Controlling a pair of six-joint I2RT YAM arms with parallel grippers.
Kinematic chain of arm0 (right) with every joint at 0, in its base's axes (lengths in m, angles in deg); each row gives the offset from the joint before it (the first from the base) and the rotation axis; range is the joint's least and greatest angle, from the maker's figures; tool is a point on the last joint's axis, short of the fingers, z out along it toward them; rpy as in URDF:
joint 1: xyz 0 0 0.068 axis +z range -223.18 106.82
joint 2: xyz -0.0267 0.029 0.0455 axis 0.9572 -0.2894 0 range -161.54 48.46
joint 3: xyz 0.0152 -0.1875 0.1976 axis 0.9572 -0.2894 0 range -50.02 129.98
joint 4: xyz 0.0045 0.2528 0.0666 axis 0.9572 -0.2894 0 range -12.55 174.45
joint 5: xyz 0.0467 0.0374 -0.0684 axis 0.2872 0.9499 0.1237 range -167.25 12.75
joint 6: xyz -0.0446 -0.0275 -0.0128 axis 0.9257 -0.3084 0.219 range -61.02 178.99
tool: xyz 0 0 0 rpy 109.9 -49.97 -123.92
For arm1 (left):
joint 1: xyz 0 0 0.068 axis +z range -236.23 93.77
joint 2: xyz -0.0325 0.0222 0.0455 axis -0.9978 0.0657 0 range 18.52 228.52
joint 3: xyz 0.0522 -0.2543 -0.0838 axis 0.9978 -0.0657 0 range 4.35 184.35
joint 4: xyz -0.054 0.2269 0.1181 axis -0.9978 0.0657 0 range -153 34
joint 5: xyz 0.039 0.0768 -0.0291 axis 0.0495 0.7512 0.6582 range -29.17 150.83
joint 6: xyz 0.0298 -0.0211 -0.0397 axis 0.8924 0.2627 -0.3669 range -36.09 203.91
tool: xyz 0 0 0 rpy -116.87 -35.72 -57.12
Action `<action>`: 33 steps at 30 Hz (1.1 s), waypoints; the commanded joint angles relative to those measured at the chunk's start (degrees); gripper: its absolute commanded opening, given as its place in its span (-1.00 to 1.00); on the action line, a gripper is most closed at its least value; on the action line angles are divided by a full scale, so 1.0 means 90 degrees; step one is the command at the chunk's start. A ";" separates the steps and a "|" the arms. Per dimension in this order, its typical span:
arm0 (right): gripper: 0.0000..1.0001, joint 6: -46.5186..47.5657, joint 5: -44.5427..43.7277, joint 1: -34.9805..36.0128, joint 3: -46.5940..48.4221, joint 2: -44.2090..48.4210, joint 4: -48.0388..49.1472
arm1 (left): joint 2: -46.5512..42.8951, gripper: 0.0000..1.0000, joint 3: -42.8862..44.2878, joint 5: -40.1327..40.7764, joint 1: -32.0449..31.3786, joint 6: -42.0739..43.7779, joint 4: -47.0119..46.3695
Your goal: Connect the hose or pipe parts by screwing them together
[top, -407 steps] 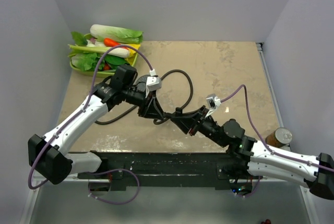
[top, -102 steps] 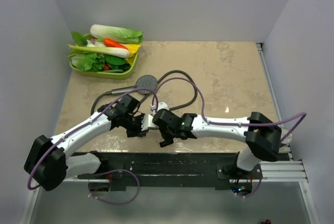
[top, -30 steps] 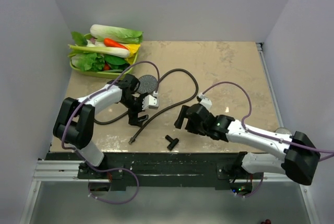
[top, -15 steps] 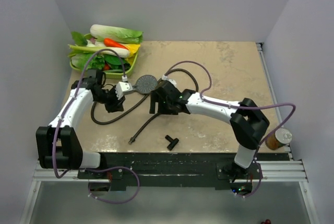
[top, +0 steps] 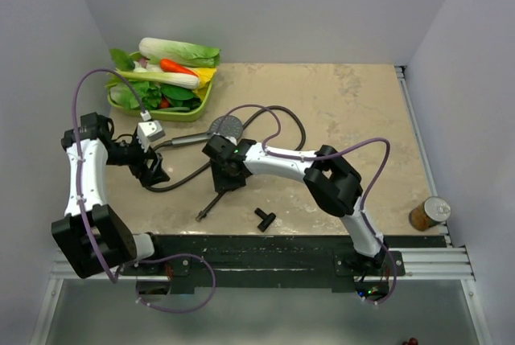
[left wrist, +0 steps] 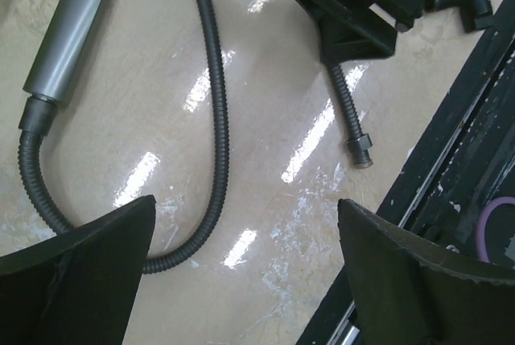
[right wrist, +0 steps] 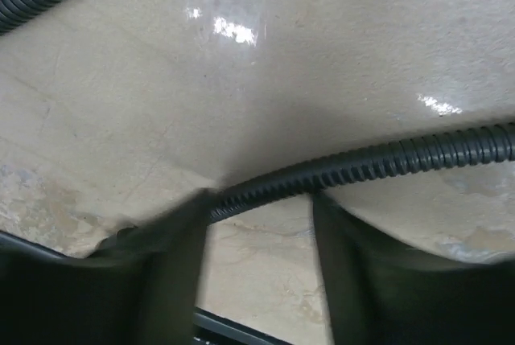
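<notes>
Clearly, hose (right wrist: 386, 160) lies between right pincer (right wrist: 259, 220) fingers.

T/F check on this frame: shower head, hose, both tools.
1. The left tool grips the hose. False: it is open and empty, above the table.
2. One hose end meets the shower head handle. True.
3. The hose's free end nut lies on the table. True.
4. The right tool is over the vegetable tray. False: it is down at the hose, near the free end.
</notes>
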 commanded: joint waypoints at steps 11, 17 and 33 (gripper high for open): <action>-1.00 0.0299 -0.0155 -0.1947 -0.0712 0.0498 -0.0751 | -0.1285 0.99 0.0210 -0.0303 0.0039 0.0010 0.0349; -0.67 0.0289 -0.0450 -0.2319 -0.1161 0.1105 -0.0694 | -0.0945 0.99 0.0190 -0.0742 -0.0039 -0.0175 0.0349; -0.86 0.1788 -0.1787 -0.2370 -0.1534 0.2580 -0.1298 | -0.0709 0.99 0.0287 -0.0499 -0.1777 -0.1044 -0.0061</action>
